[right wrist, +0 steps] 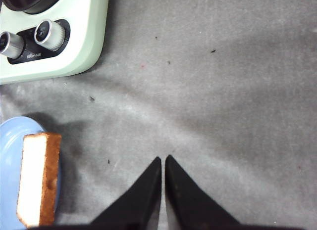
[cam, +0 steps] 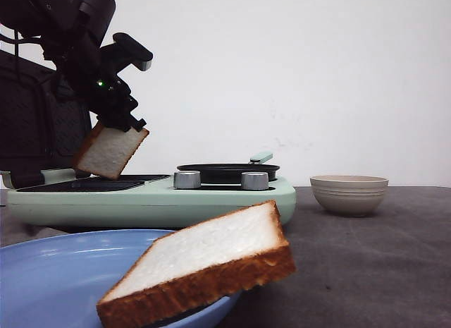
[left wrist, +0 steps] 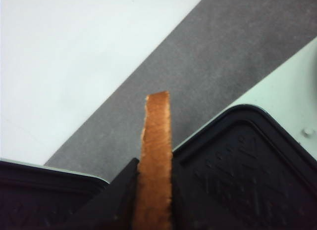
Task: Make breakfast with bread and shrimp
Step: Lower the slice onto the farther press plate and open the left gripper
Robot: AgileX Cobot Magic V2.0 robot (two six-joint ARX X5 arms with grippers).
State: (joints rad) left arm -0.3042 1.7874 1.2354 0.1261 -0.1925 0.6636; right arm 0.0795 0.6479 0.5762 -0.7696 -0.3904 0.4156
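My left gripper pinches a bread slice by its crust, hanging tilted just above the grill plate, long axis sloping down; right gripper closed empty, nearer the plated slice.

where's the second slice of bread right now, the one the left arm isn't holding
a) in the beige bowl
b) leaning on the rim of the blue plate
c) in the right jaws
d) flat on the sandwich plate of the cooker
b: the free slice of bread rests tilted on the rim of the blue plate, while the right gripper is shut and holds nothing.
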